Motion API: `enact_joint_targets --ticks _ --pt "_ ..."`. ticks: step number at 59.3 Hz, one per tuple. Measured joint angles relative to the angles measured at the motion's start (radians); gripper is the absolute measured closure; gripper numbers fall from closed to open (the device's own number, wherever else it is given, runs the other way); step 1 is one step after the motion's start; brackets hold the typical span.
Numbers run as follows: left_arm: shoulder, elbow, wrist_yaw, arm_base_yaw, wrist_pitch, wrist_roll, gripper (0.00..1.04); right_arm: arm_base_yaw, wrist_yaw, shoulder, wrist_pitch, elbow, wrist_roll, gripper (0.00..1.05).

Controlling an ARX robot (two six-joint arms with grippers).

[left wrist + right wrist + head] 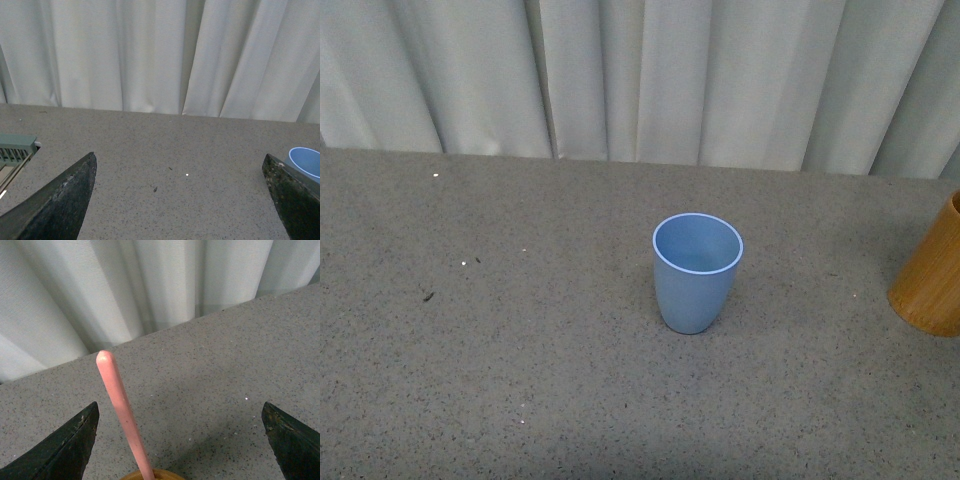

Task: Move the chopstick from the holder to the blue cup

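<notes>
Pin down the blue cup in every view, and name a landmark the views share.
Front view: the blue cup stands upright just right of centre on the table.
Left wrist view: only part of its rim shows, behind a finger of the left gripper.
Right wrist view: not in it.
Shared landmark: the pale curtain behind the grey table.

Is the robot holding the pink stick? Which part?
Nothing is held. The right end effector and left end effector are open; the pink chopstick stands untouched in its holder.
</notes>
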Motion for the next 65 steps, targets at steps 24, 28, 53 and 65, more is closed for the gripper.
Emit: enact_joint_targets --ticks 24,28,53,65 --pt "0.0 0.0 0.0 0.0 0.0 0.0 0.07 0.007 -0.033 0.082 0.03 0.036 0.033 0.09" --pt "0.0 0.0 0.0 0.0 0.0 0.0 0.07 0.007 -0.026 0.091 0.041 0.036 0.035 0.12" --pt "0.0 0.0 0.0 0.0 0.0 0.0 0.07 0.007 -0.032 0.11 0.127 0.001 0.035 0.88" --pt "0.0 0.0 0.0 0.0 0.0 0.0 0.07 0.0 -0.037 0.088 0.151 -0.043 0.039 1.02"
